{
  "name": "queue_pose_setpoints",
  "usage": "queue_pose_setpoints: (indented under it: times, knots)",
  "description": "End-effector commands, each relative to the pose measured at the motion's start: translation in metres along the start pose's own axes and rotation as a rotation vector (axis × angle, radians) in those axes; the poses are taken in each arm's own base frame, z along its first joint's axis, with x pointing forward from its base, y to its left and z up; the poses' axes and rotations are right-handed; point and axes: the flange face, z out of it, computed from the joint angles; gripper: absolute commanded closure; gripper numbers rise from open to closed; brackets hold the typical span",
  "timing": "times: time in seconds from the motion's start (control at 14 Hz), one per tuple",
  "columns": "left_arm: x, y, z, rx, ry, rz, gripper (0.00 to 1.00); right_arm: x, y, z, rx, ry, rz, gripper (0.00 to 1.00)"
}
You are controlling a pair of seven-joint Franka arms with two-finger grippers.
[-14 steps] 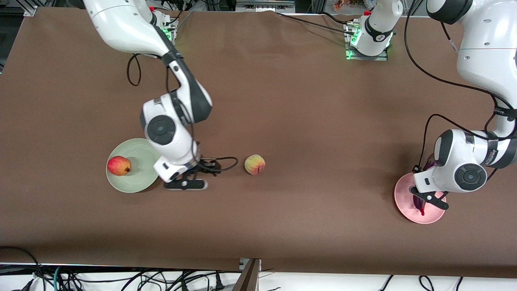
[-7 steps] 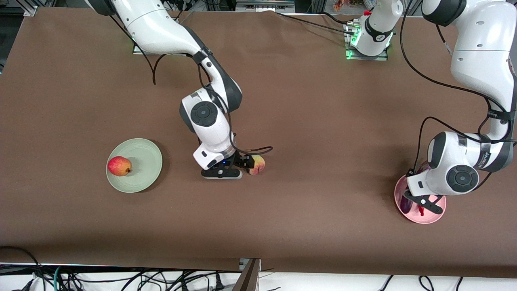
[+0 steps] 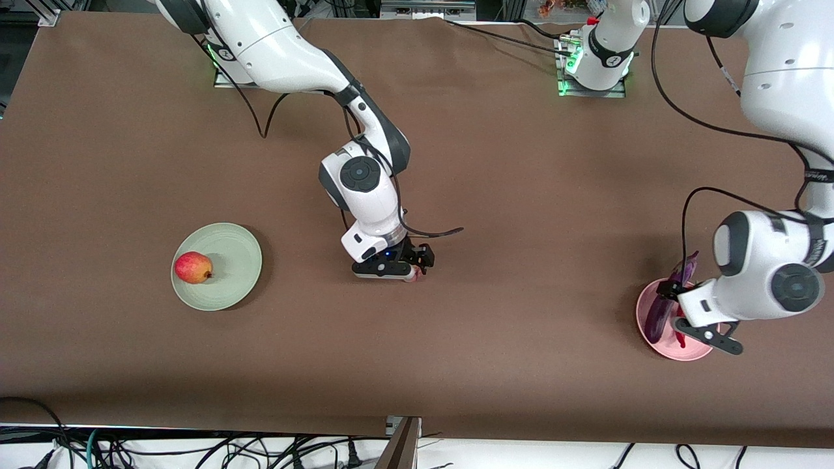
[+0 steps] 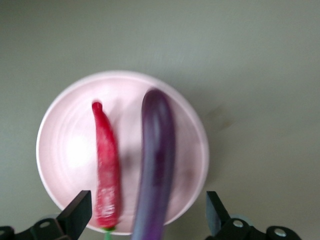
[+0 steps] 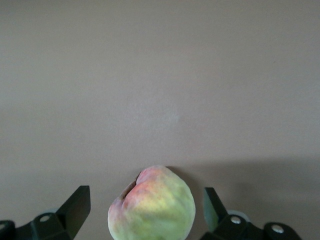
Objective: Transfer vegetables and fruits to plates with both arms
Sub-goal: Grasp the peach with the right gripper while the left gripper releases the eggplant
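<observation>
Eggplant [image 4: 157, 165] and chili [image 4: 106, 170] are lying side by side, lengthwise, in the pink plate [image 4: 60, 145] at the left arm's end of the counter [image 3: 521, 195]. The left hand [image 3: 707, 332] is being held wide open over them, gripping nothing. The right hand [image 5: 145, 212] is spread wide around the peach [image 5: 152, 205], untouched, mid-counter. The apple [image 3: 193, 267] is sitting in the green plate [image 3: 238, 251].
</observation>
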Motion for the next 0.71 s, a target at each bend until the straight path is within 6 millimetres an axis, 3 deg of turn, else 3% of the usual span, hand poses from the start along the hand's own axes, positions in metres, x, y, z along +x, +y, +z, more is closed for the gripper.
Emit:
queue_pose_setpoints:
  times: [0.0,0.07,0.21,0.29,0.43,0.57,0.64]
  knots:
    - [-0.011,0.019,-0.078,-0.115,0.086,-0.249,0.00,-0.002,-0.003,0.007,-0.007,0.029,-0.005,0.00]
    - [-0.011,0.034,-0.100,-0.116,0.084,-0.318,0.00,-0.003,-0.002,0.010,-0.008,0.028,-0.005,0.00]
    - [-0.036,0.066,-0.148,-0.155,-0.071,-0.369,0.00,-0.009,-0.004,0.020,0.005,0.039,-0.013,0.00]
    - [-0.052,0.073,-0.162,-0.155,-0.157,-0.357,0.00,-0.010,-0.003,0.023,0.013,0.046,-0.014,0.01]
    - [-0.058,0.076,-0.215,-0.128,-0.089,-0.343,0.00,-0.012,-0.004,0.026,0.013,0.044,0.000,0.00]
    - [-0.062,0.074,-0.235,-0.023,-0.073,-0.330,0.00,-0.017,-0.006,0.030,0.013,0.043,-0.006,0.00]
    - [-0.057,0.083,-0.247,0.021,-0.050,-0.306,0.00,-0.016,-0.004,0.032,0.013,0.049,-0.005,0.00]
